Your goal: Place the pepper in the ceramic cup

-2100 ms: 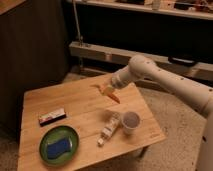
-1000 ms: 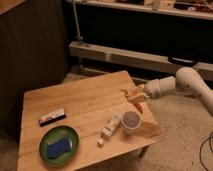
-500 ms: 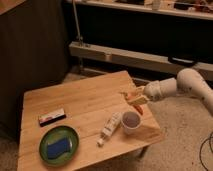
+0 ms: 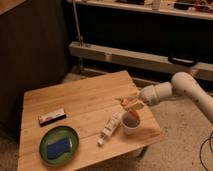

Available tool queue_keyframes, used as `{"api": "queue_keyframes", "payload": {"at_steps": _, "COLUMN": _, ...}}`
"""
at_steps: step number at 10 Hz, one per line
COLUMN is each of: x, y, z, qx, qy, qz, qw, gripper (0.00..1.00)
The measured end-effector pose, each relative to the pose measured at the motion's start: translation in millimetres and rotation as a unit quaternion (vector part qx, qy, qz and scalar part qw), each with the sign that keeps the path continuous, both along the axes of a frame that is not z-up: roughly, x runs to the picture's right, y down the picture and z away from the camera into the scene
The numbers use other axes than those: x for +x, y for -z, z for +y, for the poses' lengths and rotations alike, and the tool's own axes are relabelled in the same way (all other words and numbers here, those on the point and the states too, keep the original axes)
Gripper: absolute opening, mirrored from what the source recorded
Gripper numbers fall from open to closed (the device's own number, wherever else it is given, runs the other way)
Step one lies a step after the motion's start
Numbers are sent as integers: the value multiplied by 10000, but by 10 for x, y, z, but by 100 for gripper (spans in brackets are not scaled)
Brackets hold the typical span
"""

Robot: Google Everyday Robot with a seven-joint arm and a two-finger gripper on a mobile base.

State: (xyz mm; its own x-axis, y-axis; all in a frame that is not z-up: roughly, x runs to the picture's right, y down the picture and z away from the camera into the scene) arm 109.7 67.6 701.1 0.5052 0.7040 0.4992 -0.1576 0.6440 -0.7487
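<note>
Hovering just above the cup point(image 4: 131, 123), the gripper point(image 4: 131, 101) reached in from the right over the wooden table point(image 4: 80, 107). The pepper point(image 4: 134, 112) hung from it, orange tip down at the cup's rim; the grip stood nearly closed. A cream bottle point(image 4: 109, 128) lay just left of the cup. Further left of the cup sat a green plate point(image 4: 59, 145) carrying a blue sponge point(image 4: 58, 147), with a small box point(image 4: 52, 117) beyond. The arm point(image 4: 180, 90) ran off the right edge.
</note>
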Motion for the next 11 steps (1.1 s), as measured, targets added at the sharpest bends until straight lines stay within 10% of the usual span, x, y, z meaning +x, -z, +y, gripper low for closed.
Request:
{"api": "queue_keyframes", "payload": {"at_steps": 7, "x": -73, "y": -70, "z": 146, "qx": -139, "qy": 140, "qz": -284, "qw": 9994, "gripper": 77}}
{"api": "queue_keyframes", "payload": {"at_steps": 11, "x": -62, "y": -57, "z": 141, "qx": -182, "qy": 58, "qz": -645, "qw": 9977, "gripper": 80}}
